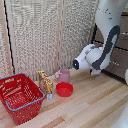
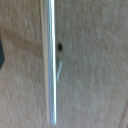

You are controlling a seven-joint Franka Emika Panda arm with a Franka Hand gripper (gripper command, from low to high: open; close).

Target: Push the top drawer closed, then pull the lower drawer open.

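The dark-brown dresser (image 1: 120,60) stands at the exterior view's right edge, mostly hidden behind my white arm. A strip of the top drawer (image 1: 123,41) shows above the elbow. Part of the lower drawer (image 1: 118,66) shows beside the wrist, with a glint of its silver handle. My gripper (image 1: 94,71) hangs low, close in front of the dresser, its fingers too small and blurred to read. In the wrist view a slim silver bar handle (image 2: 50,62) runs across a brown drawer front (image 2: 95,65). A dark fingertip shows at the left edge there, and I cannot tell which drawer this is.
On the wooden floor stand a red basket (image 1: 20,96), a red bowl (image 1: 64,89), a pink cup (image 1: 63,75) and a small yellow-brown item (image 1: 46,82). A beige folding screen (image 1: 45,35) fills the background.
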